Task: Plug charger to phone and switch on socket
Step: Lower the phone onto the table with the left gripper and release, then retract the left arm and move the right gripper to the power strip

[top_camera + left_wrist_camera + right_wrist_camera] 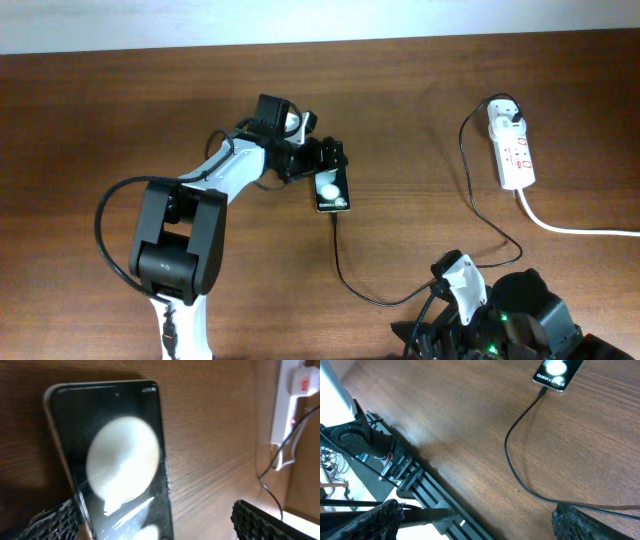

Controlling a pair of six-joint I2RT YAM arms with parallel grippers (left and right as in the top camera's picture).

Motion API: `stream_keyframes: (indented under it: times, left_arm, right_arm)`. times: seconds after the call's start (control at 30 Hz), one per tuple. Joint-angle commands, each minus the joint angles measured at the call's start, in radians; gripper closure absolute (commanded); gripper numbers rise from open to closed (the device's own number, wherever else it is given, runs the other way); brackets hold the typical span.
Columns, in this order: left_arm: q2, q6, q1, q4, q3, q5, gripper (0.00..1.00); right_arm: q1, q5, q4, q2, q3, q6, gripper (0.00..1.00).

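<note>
Where the brown wooden table (90, 110) met a pale wall along its far edge, you had bare wood stretching to the left edge. Your left gripper (327, 160) stood mid-table, jaws spread wide and gripping nothing. The right gripper (480, 522), at the near edge, gaped just as wide and empty. The socket (515, 150) lay by the far right corner. The phone (333, 190) lay flat between the left fingers. The right wrist and overhead views showed you the charger (512, 455) meeting the phone's near end.
</note>
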Motion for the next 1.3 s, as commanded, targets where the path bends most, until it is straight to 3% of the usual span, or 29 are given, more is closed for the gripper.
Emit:
stream_keyframes:
  times: [0.0,0.23,0.33,0.4,0.47,0.67,0.83,1.13,1.27]
  left_arm:
    - [0.058,0.010,0.009,-0.055,-0.044,-0.237,0.01]
    - [0.056,0.010,0.023,-0.064,-0.043,-0.254,0.01]
    - [-0.005,0.010,0.101,-0.176,-0.043,-0.254,0.01]
    - [-0.098,0.018,0.166,-0.285,-0.042,-0.254,0.01]
    - [-0.225,0.105,0.218,-0.381,-0.042,-0.257,0.01]
    - [-0.679,0.118,0.280,-0.734,-0.043,-0.622,0.01]
    - [-0.935,0.117,0.280,-0.922,-0.044,-0.654,0.01]
    - [-1.338,0.098,0.280,-0.953,-0.259,-0.718,0.01]
    - [-1.388,0.098,0.280,-1.014,-0.273,-0.717,0.01]
  right_arm:
    - [-0.002,0.009,0.003,0.000,0.010,0.004,0.01]
    - [-0.002,0.009,0.003,0.000,0.010,0.004,0.01]
    - [-0.002,0.009,0.003,0.000,0.010,0.004,0.01]
    - [-0.002,0.009,0.003,0.000,0.010,0.004,0.01]
    - [-0.002,0.009,0.003,0.000,0.010,0.004,0.01]
    - [-0.002,0.009,0.003,0.000,0.010,0.004,0.01]
    - [-0.002,0.009,0.003,0.000,0.010,0.004,0.01]
    - [-0.002,0.009,0.003,0.000,0.010,0.004,0.01]
    - [-0.002,0.009,0.003,0.000,0.010,0.004,0.01]
